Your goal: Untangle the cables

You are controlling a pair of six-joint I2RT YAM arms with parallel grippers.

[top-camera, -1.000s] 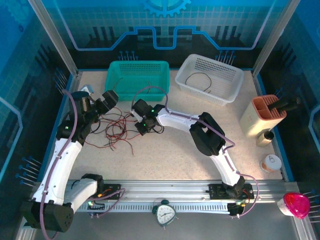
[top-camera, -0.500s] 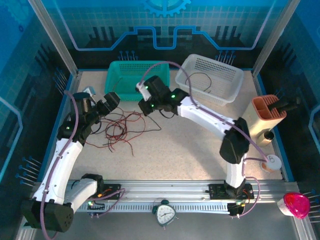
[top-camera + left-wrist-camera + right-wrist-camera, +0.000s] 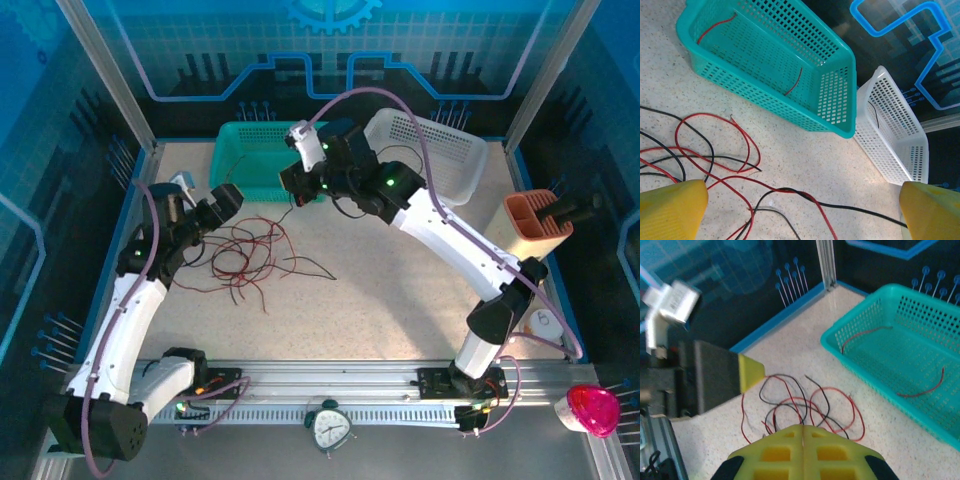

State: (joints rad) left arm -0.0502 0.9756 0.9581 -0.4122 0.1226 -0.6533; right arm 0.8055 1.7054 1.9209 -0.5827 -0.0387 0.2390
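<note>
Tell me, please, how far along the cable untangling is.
Done: red cable lies in the teal basket, a black cable in the white basket. In hand: the right gripper is shut; whether it holds a strand is unclear. The left gripper is open. Remaining: the red-and-black tangle on the table.

Left arm (image 3: 125, 305) jaws spread wide; right arm (image 3: 450, 240) outstretched, jaws closed.

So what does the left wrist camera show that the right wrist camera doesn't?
Left wrist: the white basket with a black cable inside. Right wrist: the shut right gripper and the blue border along the table. Both: the teal basket holding two red cable pieces, the red and black cables on the table, and yellow fingertips of the open left gripper.
</note>
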